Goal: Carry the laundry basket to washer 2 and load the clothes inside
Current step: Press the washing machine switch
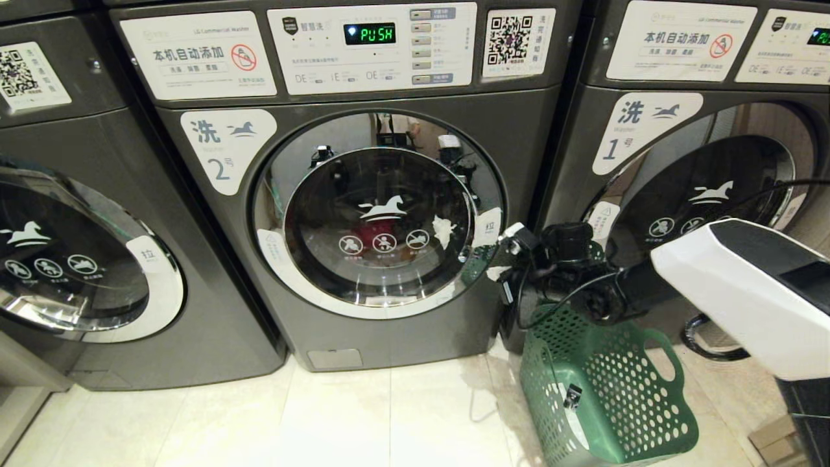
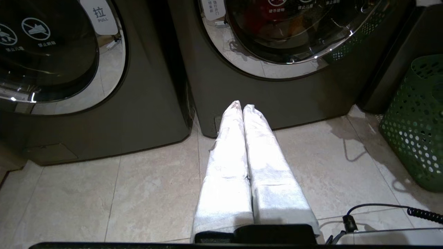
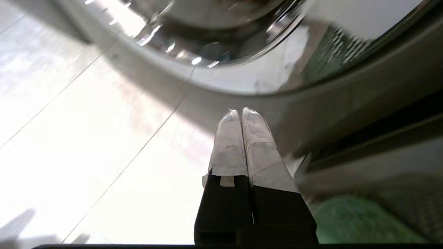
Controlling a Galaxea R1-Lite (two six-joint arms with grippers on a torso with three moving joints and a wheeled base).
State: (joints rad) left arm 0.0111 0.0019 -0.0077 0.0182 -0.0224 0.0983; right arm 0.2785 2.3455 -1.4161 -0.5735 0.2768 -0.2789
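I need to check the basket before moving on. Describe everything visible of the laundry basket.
The laundry basket is green plastic, its walls full of round holes, with an oval cut-out handle near the rim. It stands upright on the pale tile floor, right of washer 2 and in front of the washer marked 1. No clothes show in the part of its inside that can be seen. The right arm crosses above its rim; contact cannot be told.
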